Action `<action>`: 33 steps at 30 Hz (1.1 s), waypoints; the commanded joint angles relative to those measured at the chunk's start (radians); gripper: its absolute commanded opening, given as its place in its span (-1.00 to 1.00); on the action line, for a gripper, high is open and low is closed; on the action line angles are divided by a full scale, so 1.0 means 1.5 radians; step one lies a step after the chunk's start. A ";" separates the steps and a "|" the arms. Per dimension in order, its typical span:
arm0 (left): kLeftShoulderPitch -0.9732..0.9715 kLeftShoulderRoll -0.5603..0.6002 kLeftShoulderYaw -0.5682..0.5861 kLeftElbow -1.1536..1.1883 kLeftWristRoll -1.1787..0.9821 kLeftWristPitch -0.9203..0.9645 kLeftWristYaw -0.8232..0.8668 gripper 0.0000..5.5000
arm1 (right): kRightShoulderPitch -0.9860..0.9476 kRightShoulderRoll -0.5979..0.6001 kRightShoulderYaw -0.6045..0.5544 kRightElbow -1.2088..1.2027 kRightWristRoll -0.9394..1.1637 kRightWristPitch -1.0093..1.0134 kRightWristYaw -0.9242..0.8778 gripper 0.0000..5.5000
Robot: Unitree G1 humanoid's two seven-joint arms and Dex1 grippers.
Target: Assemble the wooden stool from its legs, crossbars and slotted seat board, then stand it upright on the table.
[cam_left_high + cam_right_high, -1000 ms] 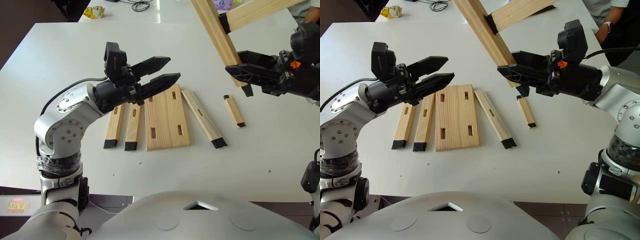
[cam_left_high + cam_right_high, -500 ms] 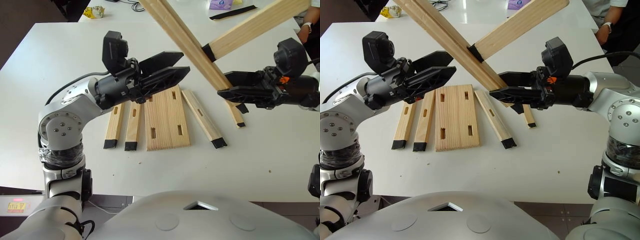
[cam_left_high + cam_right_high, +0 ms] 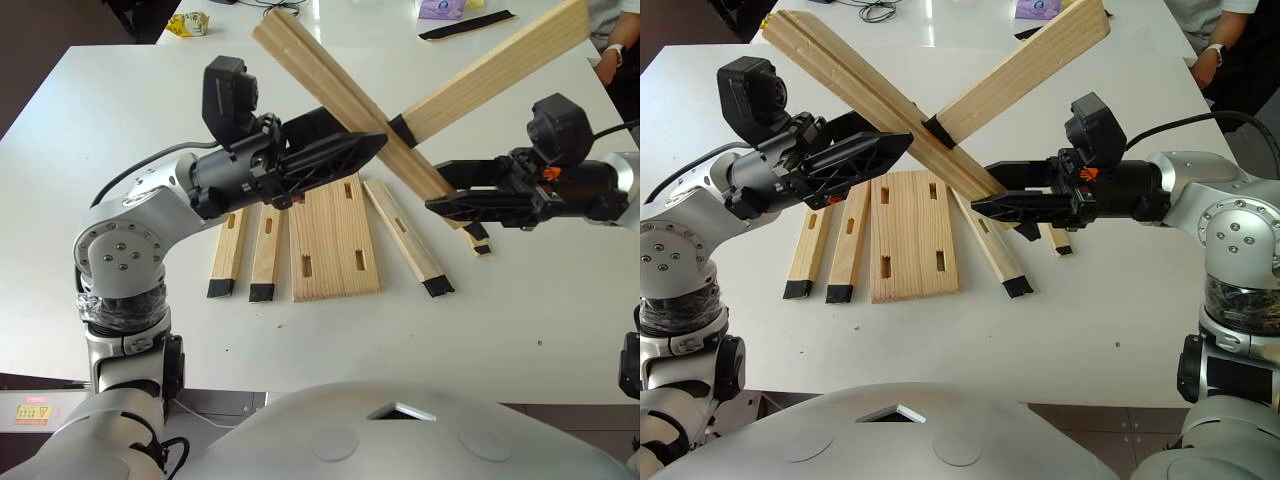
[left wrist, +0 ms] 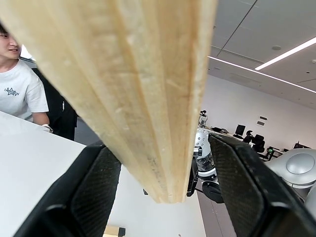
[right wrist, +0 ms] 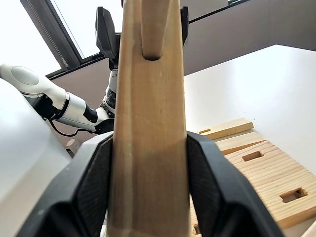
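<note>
Two joined legs (image 3: 312, 68) aloft — right gripper (image 3: 440, 190) clamping, left gripper (image 3: 372, 140) straddling.

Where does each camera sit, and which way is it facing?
Left eye view: head, facing forward and down at the table; both arms, left pincer and right pincer at the crossed boards.
Right eye view: head, same aim, same scene.
Left wrist view: left wrist, facing along its fingers; a board between them, room beyond.
Right wrist view: right wrist, facing along its fingers toward the left arm; board clamped.
Shared: right wrist and eye views show the seat board.
</note>
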 commanded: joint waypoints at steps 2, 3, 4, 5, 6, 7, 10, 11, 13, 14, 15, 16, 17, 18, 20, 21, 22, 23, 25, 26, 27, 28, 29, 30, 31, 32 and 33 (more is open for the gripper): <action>-0.009 0.007 -0.012 -0.003 -0.005 0.010 0.003 0.12 | -0.011 -0.003 0.010 -0.001 -0.007 -0.011 0.001 -0.24; -0.009 0.007 -0.013 -0.003 -0.005 0.010 0.003 0.12 | -0.012 -0.003 0.010 -0.003 -0.004 -0.011 0.001 -0.24; -0.009 0.006 -0.014 -0.001 -0.005 0.010 0.005 0.12 | -0.012 -0.002 0.011 -0.006 0.000 -0.010 0.001 -0.24; -0.009 0.005 -0.014 0.000 -0.006 0.010 0.008 0.12 | -0.012 -0.002 0.011 -0.009 0.003 -0.010 0.001 -0.24; -0.010 0.003 -0.015 0.002 -0.007 0.010 0.010 0.12 | -0.011 -0.002 0.012 -0.011 0.004 -0.010 0.001 -0.24; -0.010 0.002 -0.016 0.003 -0.007 0.010 0.012 0.12 | -0.011 -0.002 0.013 -0.012 0.004 -0.011 0.002 -0.24; -0.014 0.000 -0.016 0.007 -0.011 0.010 0.018 0.12 | -0.011 -0.004 0.015 -0.011 0.005 -0.012 0.008 -0.24; -0.015 -0.001 -0.015 0.008 -0.014 0.010 0.020 0.12 | -0.010 -0.005 0.016 -0.011 0.005 -0.013 0.010 -0.24; -0.016 0.001 -0.016 0.010 -0.014 0.011 0.020 0.12 | -0.011 -0.004 0.017 -0.009 0.003 -0.015 0.011 -0.24; -0.014 0.002 -0.016 0.009 -0.016 0.013 0.019 0.12 | -0.012 -0.003 0.017 -0.008 0.002 -0.016 0.011 -0.24; -0.012 0.005 -0.016 0.008 -0.020 0.015 0.015 0.12 | -0.013 -0.002 0.018 -0.007 0.001 -0.017 0.010 -0.24; -0.010 0.008 -0.016 0.005 -0.023 0.017 0.010 0.05 | -0.013 -0.002 0.018 -0.007 0.000 -0.018 0.009 -0.24; -0.008 0.011 -0.014 0.004 -0.032 0.021 0.003 0.03 | -0.014 -0.001 0.018 -0.006 0.000 -0.020 0.008 -0.24; -0.005 0.017 -0.011 0.000 -0.043 0.025 -0.007 -0.06 | -0.014 -0.001 0.019 -0.006 -0.001 -0.021 0.007 -0.24; 0.001 0.027 -0.006 -0.009 -0.061 0.032 -0.022 -0.17 | -0.015 -0.001 0.019 -0.004 -0.003 -0.023 0.005 -0.24; 0.003 0.030 -0.005 -0.012 -0.066 0.034 -0.025 -0.24 | -0.016 0.000 0.020 -0.004 -0.003 -0.023 0.005 -0.24; 0.004 0.032 -0.005 -0.012 -0.068 0.034 -0.027 -0.24 | -0.016 0.000 0.021 -0.004 -0.004 -0.024 0.004 -0.24; 0.003 0.033 -0.006 -0.010 -0.069 0.034 -0.025 -0.24 | -0.015 0.001 0.022 -0.005 -0.005 -0.025 0.005 -0.24; -0.001 0.033 -0.007 -0.003 -0.072 0.032 -0.019 -0.24 | -0.012 0.001 0.023 -0.007 -0.007 -0.026 0.006 -0.24; -0.002 0.033 -0.007 -0.003 -0.074 0.031 -0.018 -0.24 | -0.011 0.001 0.024 -0.008 -0.007 -0.026 0.006 -0.24; -0.001 0.033 -0.008 -0.003 -0.074 0.031 -0.018 -0.24 | -0.010 0.001 0.024 -0.009 -0.008 -0.027 0.007 -0.24; 0.000 0.034 -0.009 -0.004 -0.074 0.031 -0.019 -0.24 | -0.009 0.001 0.025 -0.010 -0.009 -0.027 0.007 -0.24; 0.001 0.034 -0.009 -0.005 -0.073 0.031 -0.021 -0.24 | -0.008 0.000 0.026 -0.010 -0.011 -0.028 0.008 -0.24; 0.002 0.035 -0.010 -0.006 -0.071 0.032 -0.022 -0.24 | -0.008 -0.001 0.027 -0.011 -0.014 -0.030 0.009 -0.24; 0.003 0.036 -0.011 -0.006 -0.068 0.032 -0.024 -0.24 | -0.007 -0.002 0.028 -0.010 -0.016 -0.031 0.010 -0.24; 0.004 0.037 -0.011 -0.006 -0.066 0.032 -0.024 -0.24 | -0.007 -0.003 0.029 -0.010 -0.019 -0.032 0.010 -0.24; 0.004 0.037 -0.012 -0.006 -0.064 0.032 -0.023 -0.24 | -0.009 -0.003 0.032 -0.006 -0.026 -0.032 0.003 -0.24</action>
